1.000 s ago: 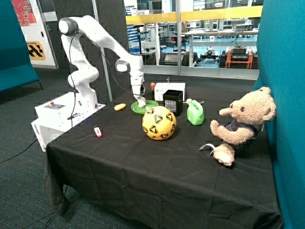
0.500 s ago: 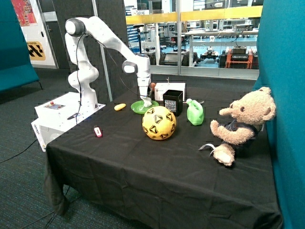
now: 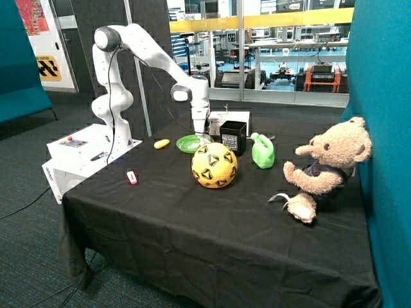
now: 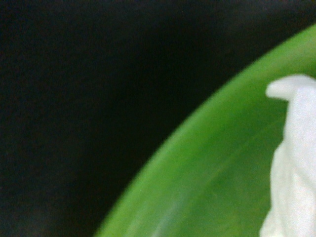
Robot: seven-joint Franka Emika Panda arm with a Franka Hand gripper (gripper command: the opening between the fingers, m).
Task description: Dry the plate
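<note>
The gripper [image 3: 201, 134], grip state unclear, holds over the plate [image 3: 190, 144] on the black-clothed table [image 3: 212, 218]; glass-walled room behind.

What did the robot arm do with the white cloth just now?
The gripper slid the white cloth across the plate, from the side nearer the yellow banana-shaped thing toward the black box. The plate, football, green bottle and teddy bear stayed put.

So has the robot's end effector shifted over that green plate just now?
Yes. The end effector slid across the round light-green plastic plate toward the black box.
</note>
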